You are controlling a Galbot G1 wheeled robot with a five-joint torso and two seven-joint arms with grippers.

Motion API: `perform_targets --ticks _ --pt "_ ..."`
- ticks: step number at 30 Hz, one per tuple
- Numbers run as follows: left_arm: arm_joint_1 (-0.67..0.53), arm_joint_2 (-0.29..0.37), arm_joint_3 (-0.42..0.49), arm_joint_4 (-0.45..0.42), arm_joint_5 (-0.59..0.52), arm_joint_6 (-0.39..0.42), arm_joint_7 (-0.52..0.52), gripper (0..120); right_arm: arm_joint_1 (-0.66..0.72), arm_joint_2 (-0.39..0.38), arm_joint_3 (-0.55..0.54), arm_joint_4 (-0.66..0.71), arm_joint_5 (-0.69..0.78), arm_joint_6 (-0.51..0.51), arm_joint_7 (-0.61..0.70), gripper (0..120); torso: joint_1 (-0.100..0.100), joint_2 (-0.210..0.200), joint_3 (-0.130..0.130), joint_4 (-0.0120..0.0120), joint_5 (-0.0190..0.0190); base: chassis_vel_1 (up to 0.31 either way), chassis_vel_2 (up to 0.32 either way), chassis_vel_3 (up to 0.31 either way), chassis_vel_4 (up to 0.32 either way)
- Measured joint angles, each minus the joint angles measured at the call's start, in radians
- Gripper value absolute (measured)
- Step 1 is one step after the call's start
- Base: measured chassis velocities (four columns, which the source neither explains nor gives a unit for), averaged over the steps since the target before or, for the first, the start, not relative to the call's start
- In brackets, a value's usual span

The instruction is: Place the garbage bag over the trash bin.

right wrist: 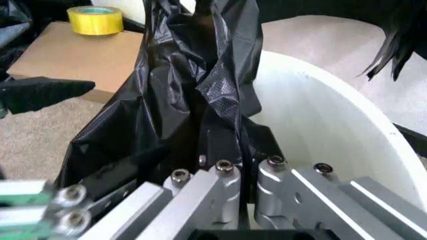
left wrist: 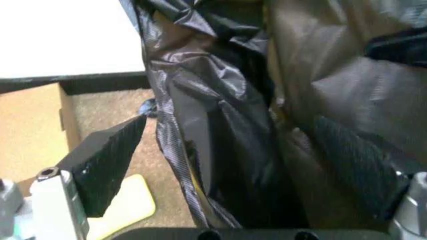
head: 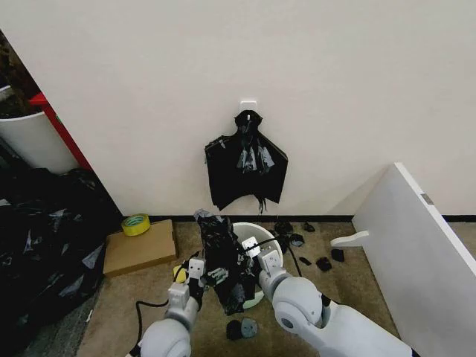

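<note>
a: beige floor against a plain white wall, black skirting along its foot. trash bin (head: 262, 232) sits low centre of the head view, rim showing behind the garbage bag (head: 223, 260), which hangs bunched over the bin's near-left edge.

b: who holds it?

a: just the right gripper. left gripper (head: 196, 269) is at the bag's left side; in the left wrist view the film lies between its jaws, which stand apart, one dark pad clear of the plastic, so i judge no firm pinch there. right gripper (head: 256, 251) is at the bag's right side over the rim; in the right wrist view its jaws look drawn together with black film pinched between them.

b: handling?

a: thin, glossy, crinkled film. i'd expect it to be very light, limp, slippery, apt to cling and collapse, and easy to tear on an edge. best hold is probably the mouth hem, two points opposite each other, so it can be spread wider than the rolled rim.

b: clutter?

a: cardboard box (head: 140, 247) with a yellow tape roll (head: 135, 223) at left centre; black sheeting heap (head: 41, 238) far left; knotted bunch of black bags (head: 246, 165) on a wall hook, upper centre; white board (head: 416, 253) leaning at right; small dark scraps (head: 323, 262) on the floor beside the bin; a black cable (head: 137, 312) lower left. the bag's own folds look like the main obstacle.
</note>
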Motion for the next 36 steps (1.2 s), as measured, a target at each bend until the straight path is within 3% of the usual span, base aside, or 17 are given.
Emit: perform_targets --ticks 10,15,26,32,36 --pt "-0.117 -0.042 0.057 0.016 -0.184 0.196 -0.183 93 -0.003 -0.001 0.007 0.0 0.003 0.0 0.004 0 0.0 0.0 0.0 0.0 0.0 0.0 0.0 0.0 0.0" --pt "-0.168 -0.051 0.068 0.017 -0.307 0.241 -0.246 90 -0.004 -0.003 0.01 0.0 0.005 0.0 0.005 0 0.0 0.0 0.0 -0.0001 0.0 0.0 0.0 0.0 0.0" --pt "-0.26 -0.056 0.083 0.063 -0.506 0.355 -0.379 49 0.0 -0.01 0.016 -0.003 0.015 0.003 0.006 0 0.0 0.0 0.0 0.0 -0.0001 0.0 0.0 0.0 0.0" --pt "-0.271 -0.052 0.083 0.072 -0.533 0.357 -0.397 30 -0.001 -0.013 0.023 -0.003 0.018 0.008 0.006 0 0.0 0.0 0.0 0.0 0.0 0.0 0.0 0.0 0.0" --pt "-0.276 -0.055 0.079 0.077 -0.548 0.345 -0.404 11 -0.005 -0.014 0.026 -0.003 0.02 0.011 0.006 0 0.0 0.0 0.0 0.0 0.0001 0.0 0.0 0.0 0.0"
